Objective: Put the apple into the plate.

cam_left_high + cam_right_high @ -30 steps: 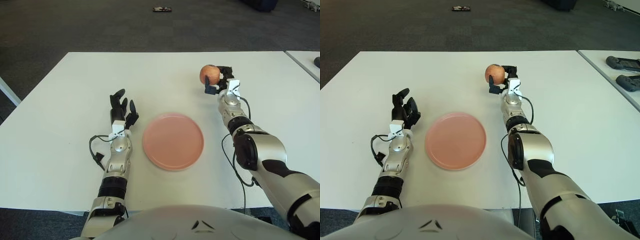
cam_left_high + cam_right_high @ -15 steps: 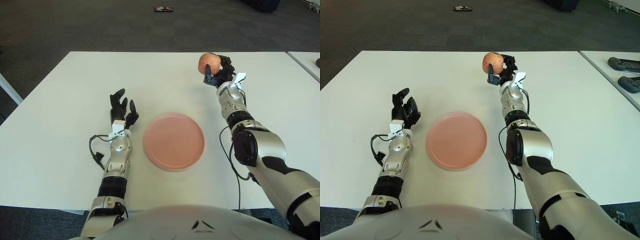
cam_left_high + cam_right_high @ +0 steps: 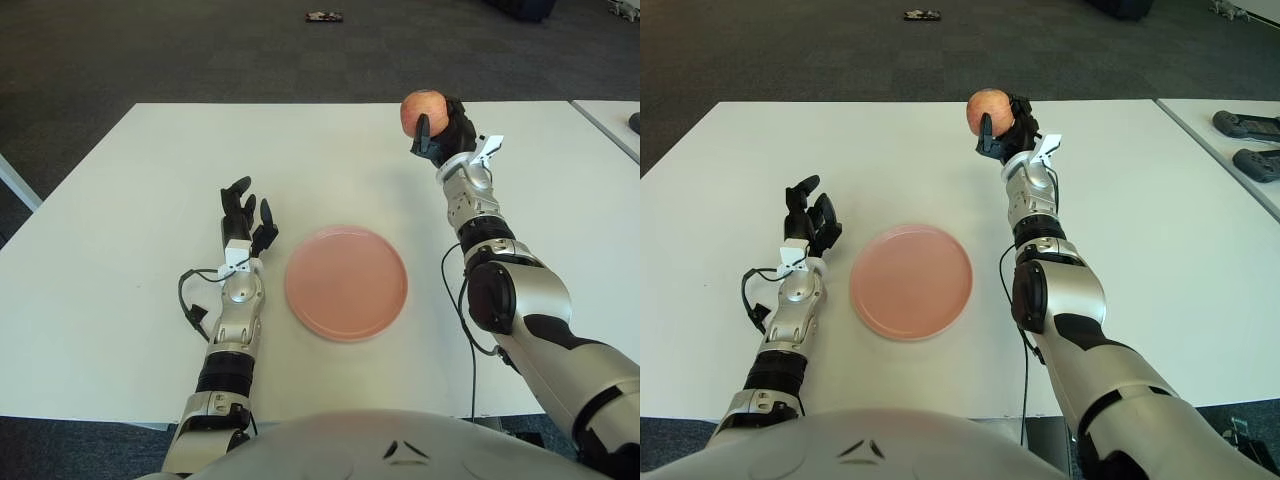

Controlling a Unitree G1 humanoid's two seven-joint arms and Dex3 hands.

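Red apple (image 3: 423,108) clamped in right robot hand (image 3: 440,130) above table, pink plate (image 3: 346,282) near relaxed left robot hand (image 3: 243,222)

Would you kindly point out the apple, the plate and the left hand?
apple (image 3: 421,106), left eye view, its upper front.
plate (image 3: 346,281), left eye view, bare centre.
left hand (image 3: 243,215), left eye view, the palm.

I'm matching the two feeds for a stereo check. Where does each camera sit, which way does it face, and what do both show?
Left eye view: on the head, facing forward and down at the white table; both arms and the torso's top show.
Right eye view: set slightly rightward, same aim; two dark devices show on a neighbouring table.
Shared: right hand holding the apple, pink plate, left hand beside the plate's left.
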